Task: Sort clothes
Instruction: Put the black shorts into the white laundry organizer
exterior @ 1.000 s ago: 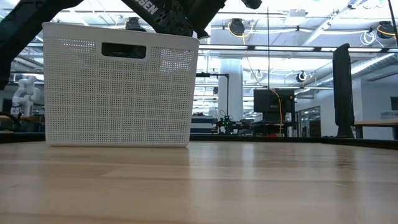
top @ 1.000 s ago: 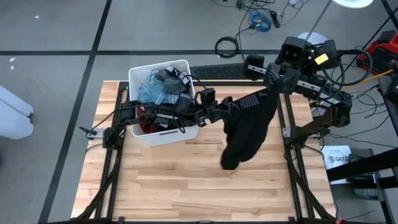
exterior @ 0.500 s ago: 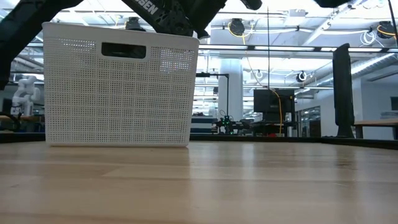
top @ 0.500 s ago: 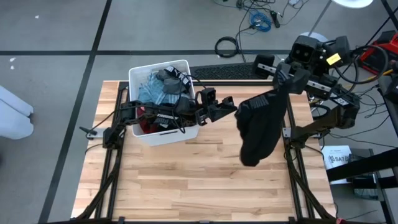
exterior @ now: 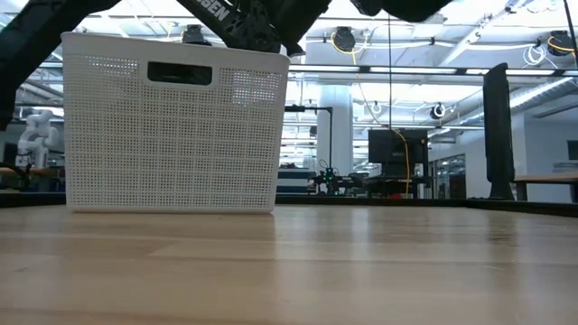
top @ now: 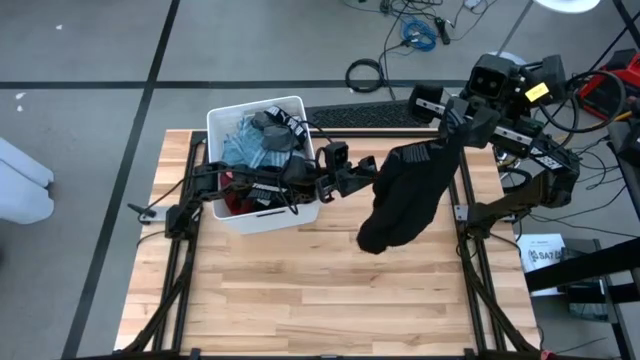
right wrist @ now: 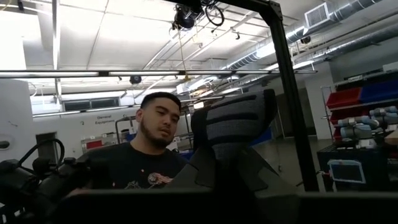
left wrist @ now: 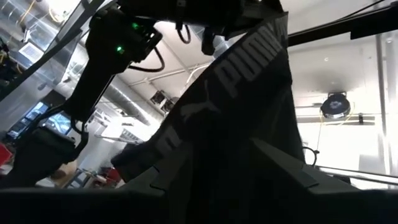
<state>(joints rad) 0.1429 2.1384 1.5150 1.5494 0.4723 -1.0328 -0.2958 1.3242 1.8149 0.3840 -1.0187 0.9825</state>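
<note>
One black garment [top: 402,195] hangs in the air over the wooden surface [top: 300,290] in the high view, its top clamped in the right gripper [top: 447,137]. One white bin [top: 258,215] sits at the surface's far left part, holding a pile of clothes [top: 250,140], light blue, dark and red; count unclear. Left gripper [top: 368,170] reaches out beside the bin toward the hanging garment, jaws apart, nothing clamped.

Low view: one white bin [exterior: 172,126] on the surface [exterior: 289,271], arm parts above it.

Left wrist view: black garment [left wrist: 236,124] with white lettering fills the middle.

Right wrist view: one person [right wrist: 146,155] in a dark shirt beyond; fabric [right wrist: 239,127] between the jaws.
</note>
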